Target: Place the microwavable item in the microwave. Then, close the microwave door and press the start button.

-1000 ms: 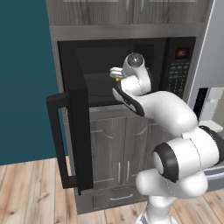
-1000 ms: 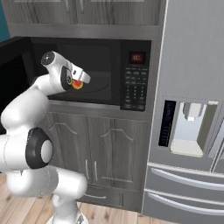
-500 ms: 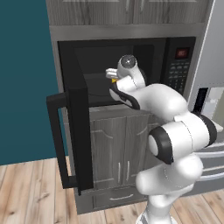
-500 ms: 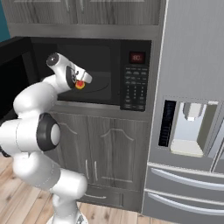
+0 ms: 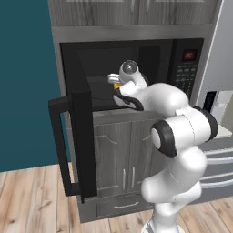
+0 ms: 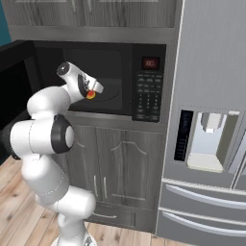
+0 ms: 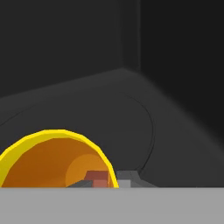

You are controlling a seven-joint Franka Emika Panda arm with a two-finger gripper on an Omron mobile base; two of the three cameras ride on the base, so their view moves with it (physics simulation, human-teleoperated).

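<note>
**Yellow cup held at the mouth of the open microwave**

The microwave door (image 5: pixel 79 136) stands swung out at the left, edge-on to the left base view, its long vertical bar handle (image 5: pixel 59 150) toward the teal wall (image 5: pixel 25 82). Between the door's edge and the keypad column (image 5: pixel 184 77) the dark cavity of the microwave (image 6: pixel 110 72) is open, with free room above and to the right of the hand. In the hand view the cavity floor (image 7: pixel 131 118) curves away to a back corner with bare dark walls.

The gripper (image 6: pixel 91 91) sits just at the cavity opening, its fingers clamped on the cup (image 6: pixel 90 94), which is tilted on its side; it is small and yellow with a red-orange mark. The hand view looks into its orange interior, rimmed in bright yellow.

The small red display (image 6: pixel 150 63) glows, but its figures are too small to read, as are the keypad labels. Right of the microwave stands a grey fridge (image 6: pixel 211 96) with a dispenser.
</note>
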